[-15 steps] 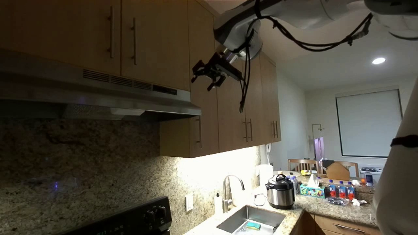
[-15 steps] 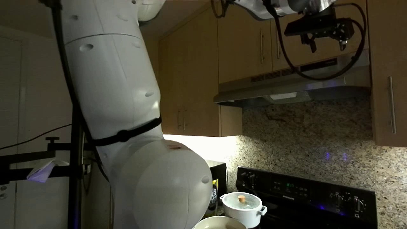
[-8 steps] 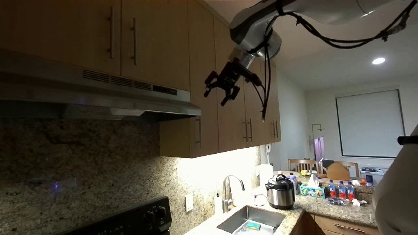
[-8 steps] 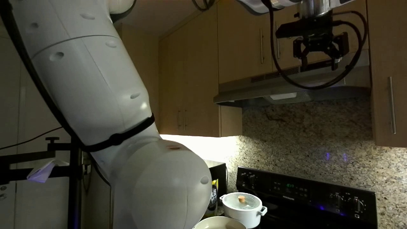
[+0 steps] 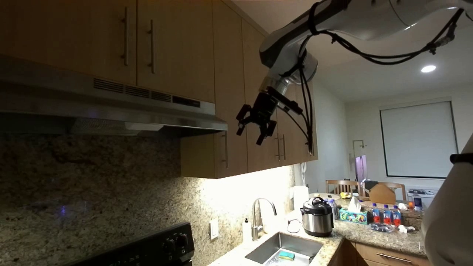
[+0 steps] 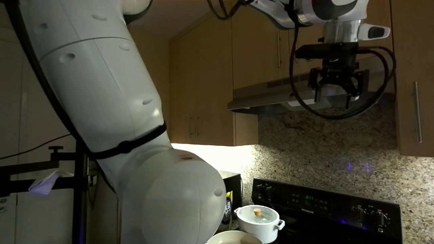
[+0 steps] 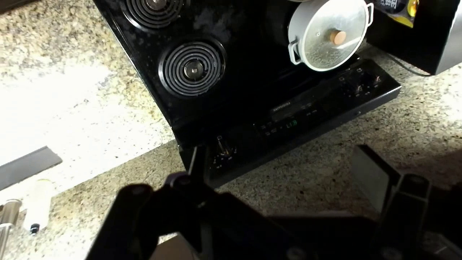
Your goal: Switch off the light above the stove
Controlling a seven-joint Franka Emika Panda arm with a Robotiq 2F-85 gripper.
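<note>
The light [image 5: 144, 126] is a pale rectangular panel under the grey metal range hood [image 5: 201, 119]; an arm cable crosses part of the light [image 6: 311, 101] in an exterior view. Below the hood stands the black stove [image 6: 325, 205] with its raised back panel and green clock. The wrist view looks down on the stove [image 7: 245, 54], and the light is out of view there. Fingers spread wide with nothing between them, my open gripper [image 5: 249, 136] hangs in the air, pointing down. In an exterior view the gripper [image 6: 332, 103] overlaps the hood front; I see no contact.
A dark control strip [image 5: 186, 101] sits on the hood front beside the vents. Wooden upper cabinets [image 5: 177, 48] adjoin the hood. A loose cable loop [image 6: 334, 117] hangs round the gripper. A white lidded pot [image 6: 259, 225] stands on the stove; a sink [image 5: 255, 255] lies beside it.
My gripper has come down in both exterior views and shifted away from the hood in the one showing the sink. It has tilted to point more downward. The fingers stay apart.
</note>
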